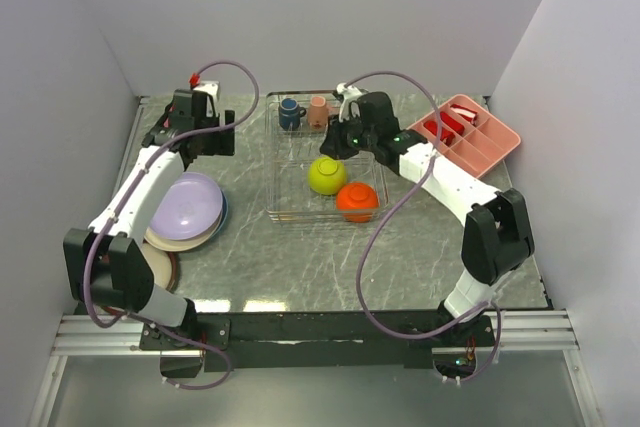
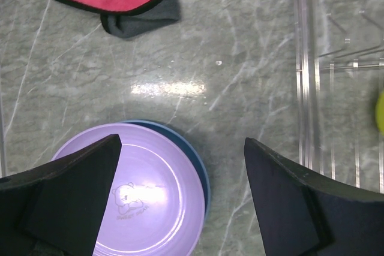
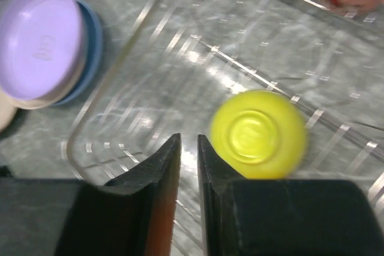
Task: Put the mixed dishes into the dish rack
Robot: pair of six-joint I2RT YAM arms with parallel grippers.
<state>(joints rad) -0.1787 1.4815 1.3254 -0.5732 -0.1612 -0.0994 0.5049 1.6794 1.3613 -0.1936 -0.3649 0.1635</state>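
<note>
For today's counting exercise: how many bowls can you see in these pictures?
2. The yellow-green bowl sits in the middle of the dish rack; the orange bowl is in its near right corner. The right arm hides part of the rack, so more may be hidden.

Robot lab test cell, not a home or kitchen. Plain white panels (image 1: 320,17) box in the surface (image 1: 300,267) along its back, left and right edges. Aluminium rail frame (image 1: 100,332) runs along the near edge, with the left arm (image 1: 140,187) and right arm (image 1: 450,192) mounted there. Loose purple cables (image 1: 368,277) hang off both arms. The surface is a grey marble-look sheet, with bare floor beyond the rails.
</note>
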